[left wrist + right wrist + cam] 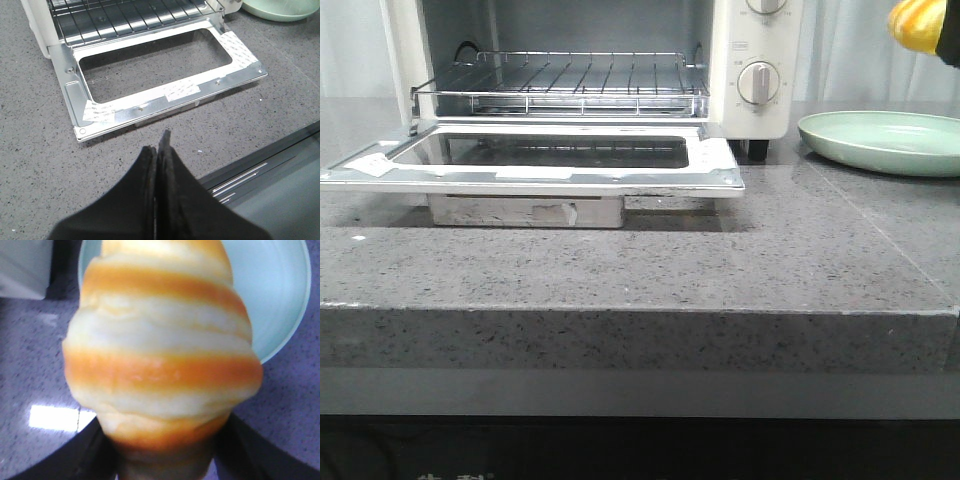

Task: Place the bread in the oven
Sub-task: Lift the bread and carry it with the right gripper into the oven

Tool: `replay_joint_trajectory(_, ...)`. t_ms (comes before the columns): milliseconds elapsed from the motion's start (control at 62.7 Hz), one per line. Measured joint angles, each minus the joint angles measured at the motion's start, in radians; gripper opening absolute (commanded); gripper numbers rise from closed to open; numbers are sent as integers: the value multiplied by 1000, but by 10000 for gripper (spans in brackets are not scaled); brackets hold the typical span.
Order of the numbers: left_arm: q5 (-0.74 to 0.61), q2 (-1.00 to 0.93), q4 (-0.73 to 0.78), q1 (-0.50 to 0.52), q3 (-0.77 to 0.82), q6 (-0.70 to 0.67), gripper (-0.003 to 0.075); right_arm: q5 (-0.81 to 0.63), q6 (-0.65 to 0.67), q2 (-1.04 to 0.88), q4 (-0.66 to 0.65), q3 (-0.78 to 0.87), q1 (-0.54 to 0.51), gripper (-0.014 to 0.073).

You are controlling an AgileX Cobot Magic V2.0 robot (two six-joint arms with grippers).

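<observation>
Cream-white, the oven [760,60] fills the front view from nine to twelve o'clock, its glass-windowed door [535,165] dropped flat over the grey speckled counter [620,260] and the wire rack [565,85] bare and reachable. At about two o'clock the bread [918,24] hangs in the air above the pale green plate [885,140], well apart from the oven; I judge it is carried high so it can pass over the plate rim and the door on its way to the rack.

Left wrist view: the left gripper [160,150] has its black fingers pressed together on nothing, parked near the door's front edge, seemingly out of the way.

Right wrist view: the striped bread fills the frame, pinched at its narrow lower end by the right gripper [160,460], with the plate behind it at twelve to two o'clock.
</observation>
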Motion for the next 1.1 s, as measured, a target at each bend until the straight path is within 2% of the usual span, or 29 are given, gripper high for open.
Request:
replay_joint_trajectory(303, 0, 0, 0, 0, 0, 0, -18, 25, -14, -219, 127, 156, 114, 160)
replay_joint_trajectory(446, 0, 0, 0, 0, 0, 0, -18, 45, -22, -245, 163, 166, 241, 160)
replay_joint_trajectory(606, 0, 0, 0, 0, 0, 0, -18, 42, 54, -217, 165, 148, 426, 160)
replay_joint_trajectory(861, 0, 0, 0, 0, 0, 0, -18, 56, 233, -35, -28, -51, 619, 160)
replay_joint_trajectory(1100, 0, 0, 0, 0, 0, 0, -18, 105, 359, 190, -226, -299, 690, 160)
